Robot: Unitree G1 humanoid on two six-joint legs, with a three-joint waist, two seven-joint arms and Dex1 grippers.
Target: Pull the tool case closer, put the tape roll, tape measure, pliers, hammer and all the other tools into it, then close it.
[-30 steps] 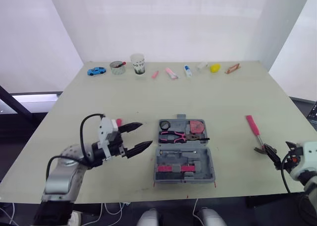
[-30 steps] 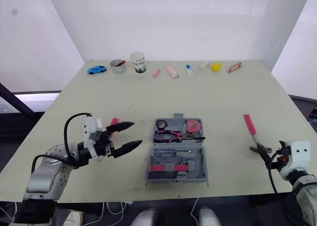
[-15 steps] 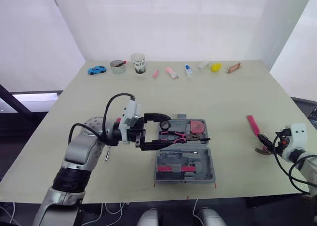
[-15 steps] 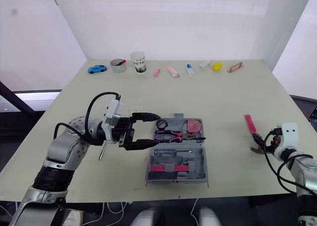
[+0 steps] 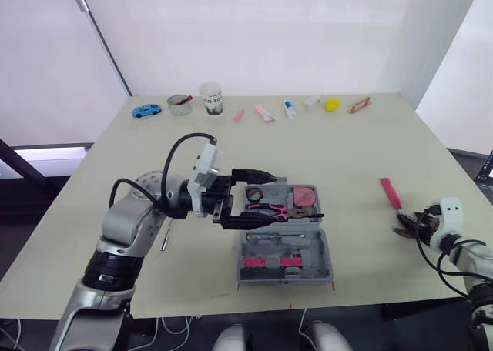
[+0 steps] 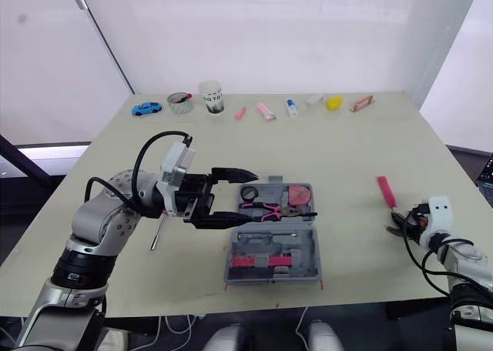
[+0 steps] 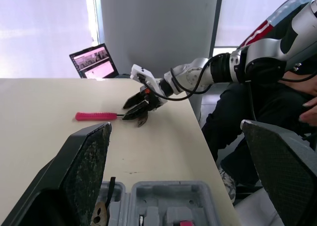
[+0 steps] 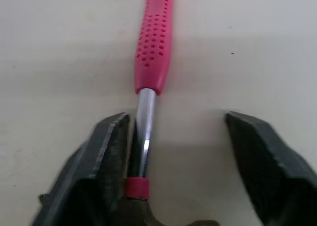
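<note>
At the near right edge of the surface (image 5: pixel 347 151), the right gripper (image 8: pixel 173 151) stands spread either side of the hammer (image 5: pixel 392 195), its fingers apart and not yet clamped. The steel shaft sits just below the pink handle, close against one finger (image 8: pixel 106 151) with a wide gap to the other. The open tool case (image 5: pixel 327 251) lies well apart at the middle of the surface, with the pliers (image 5: pixel 269 209) and tape roll (image 5: pixel 255 193) already seated in it. The left gripper (image 5: pixel 268 198) hovers with fingers spread at the case's left edge. A clean lift would likely call for centring the shaft between the fingers before closing. Gripping near the heavy head would keep the hammer from swinging on the carry across. A slim tool (image 5: pixel 166 235) waits on the surface beside the left arm.
</note>
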